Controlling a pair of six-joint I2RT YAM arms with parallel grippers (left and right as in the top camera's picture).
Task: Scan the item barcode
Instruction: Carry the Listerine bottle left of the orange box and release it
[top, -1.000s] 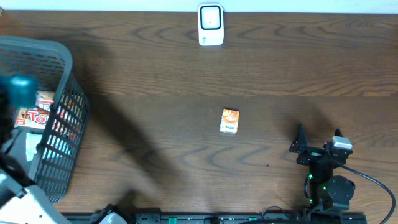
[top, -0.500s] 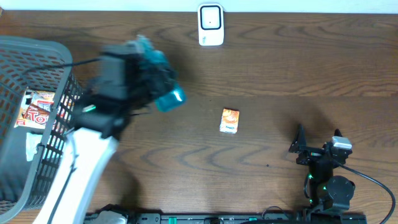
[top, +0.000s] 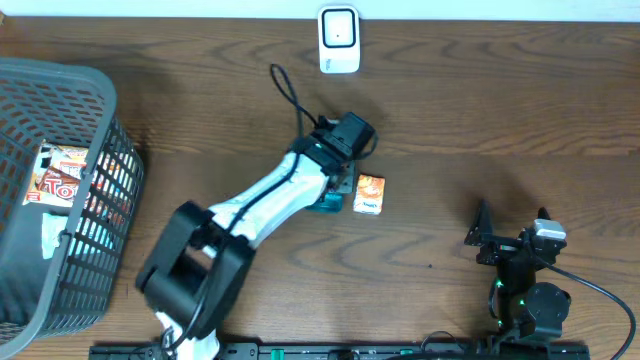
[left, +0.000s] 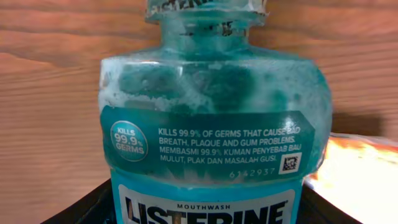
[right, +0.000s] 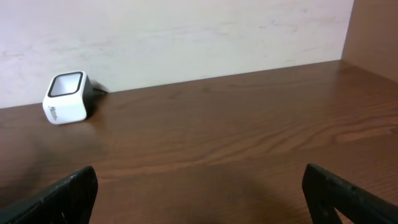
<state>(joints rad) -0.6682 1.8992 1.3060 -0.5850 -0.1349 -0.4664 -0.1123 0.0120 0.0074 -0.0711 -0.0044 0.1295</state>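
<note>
On the overhead view, the left gripper (top: 328, 190) was out over the middle of the tabletop (top: 500, 120), with the teal mouthwash bottle (top: 326, 204) showing under it, just beside a small orange box (top: 369, 194). The scanner (top: 339, 40) sat at the middle of the far edge, well apart from the bottle. The basket (top: 105, 110) stood at the left edge with packets in it. The right gripper (top: 512, 230) was parked near the near edge, towards the right corner.

On the left wrist view, the bottle filled the frame. Its body was clamped between the dark fingers (left: 81, 205) at the bottom corners, neck pointing away and label facing the camera. A small square code (left: 290, 163) showed on the label, but I saw no barcode.

On the right wrist view, the fingers (right: 62, 196) stood wide apart with nothing between them, and the scanner stood by the far wall.

I judged the step in hand to be setting the item down on the table. The next move called for releasing the bottle there, beside the small orange box.
</note>
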